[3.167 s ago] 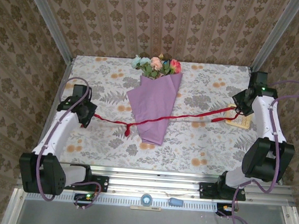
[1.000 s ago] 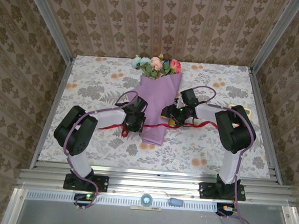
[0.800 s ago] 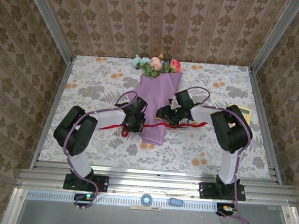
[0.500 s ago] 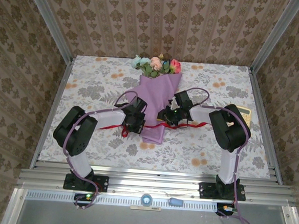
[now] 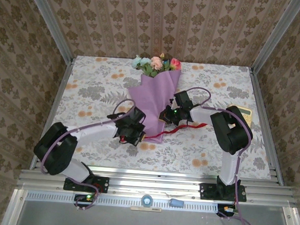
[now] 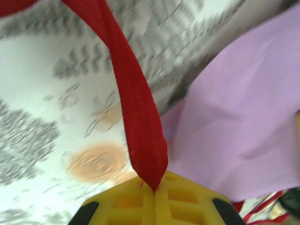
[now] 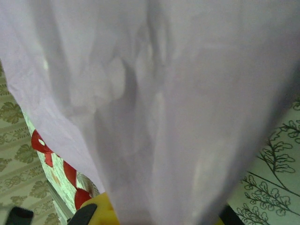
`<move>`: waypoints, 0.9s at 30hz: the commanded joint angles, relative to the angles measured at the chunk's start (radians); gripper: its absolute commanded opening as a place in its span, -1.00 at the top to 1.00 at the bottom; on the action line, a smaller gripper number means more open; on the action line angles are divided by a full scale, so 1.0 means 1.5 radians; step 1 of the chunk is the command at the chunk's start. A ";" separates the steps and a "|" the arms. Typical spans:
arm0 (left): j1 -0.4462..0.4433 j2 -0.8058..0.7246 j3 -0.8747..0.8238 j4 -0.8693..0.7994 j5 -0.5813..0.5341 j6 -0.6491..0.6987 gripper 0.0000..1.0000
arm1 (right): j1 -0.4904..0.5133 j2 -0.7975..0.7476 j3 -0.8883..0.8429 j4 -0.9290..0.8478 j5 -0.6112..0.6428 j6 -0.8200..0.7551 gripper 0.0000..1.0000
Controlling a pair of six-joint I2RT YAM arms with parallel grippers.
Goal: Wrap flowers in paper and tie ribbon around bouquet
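Lilac-purple paper wraps the bouquet, which lies mid-table on the floral tablecloth, flowers toward the far wall. The left gripper, beside the cone's near tip, pinches the red ribbon. The right gripper is clamped on the paper's right edge.

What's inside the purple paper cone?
Mixed-colour flower heads stick out of the paper cone at its far end. Anything deeper inside is covered by the paper cone itself.
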 commanded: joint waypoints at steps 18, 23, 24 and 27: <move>0.180 0.069 -0.059 0.210 -0.057 0.072 1.00 | -0.003 -0.171 -0.023 -0.112 -0.068 0.041 1.00; 0.246 0.136 0.031 0.223 -0.033 0.124 1.00 | 0.007 -0.235 -0.087 -0.122 -0.074 0.055 1.00; 0.265 0.147 0.048 0.222 -0.031 0.133 1.00 | 0.011 -0.246 -0.101 -0.121 -0.073 0.058 1.00; 0.287 0.172 0.081 0.217 -0.021 0.143 1.00 | 0.028 -0.266 -0.134 -0.112 -0.067 0.071 1.00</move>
